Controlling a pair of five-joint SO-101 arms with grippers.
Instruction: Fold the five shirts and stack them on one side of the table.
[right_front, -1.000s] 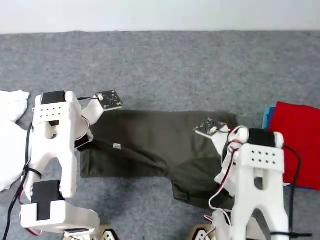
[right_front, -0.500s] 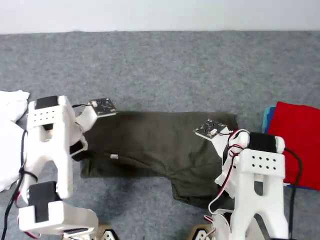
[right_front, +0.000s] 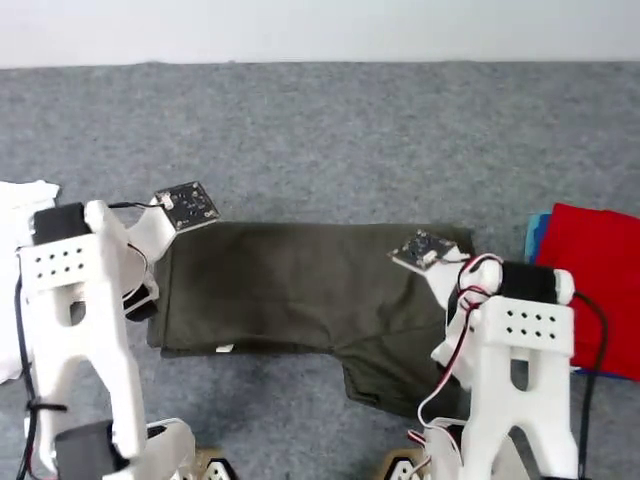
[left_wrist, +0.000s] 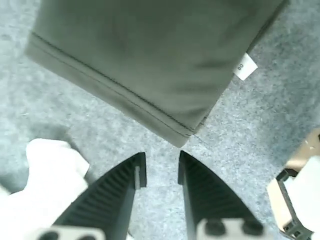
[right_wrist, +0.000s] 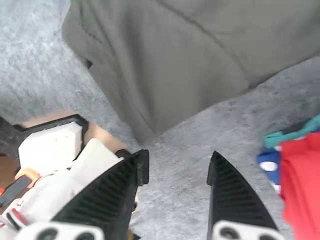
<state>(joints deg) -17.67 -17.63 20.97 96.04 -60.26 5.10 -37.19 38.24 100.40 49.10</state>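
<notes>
Shirt (right_front: 300, 290) on grey carpet (right_front: 350, 130); wall (right_front: 320, 30), perhaps.

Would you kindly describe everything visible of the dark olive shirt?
The dark olive shirt lies flat on the grey table cover, folded into a wide band with a flap extending toward the right arm. It has soft cloth, a stitched hem and a small white tag at one end. The left gripper, open, sits just off a corner there, not touching.
</notes>
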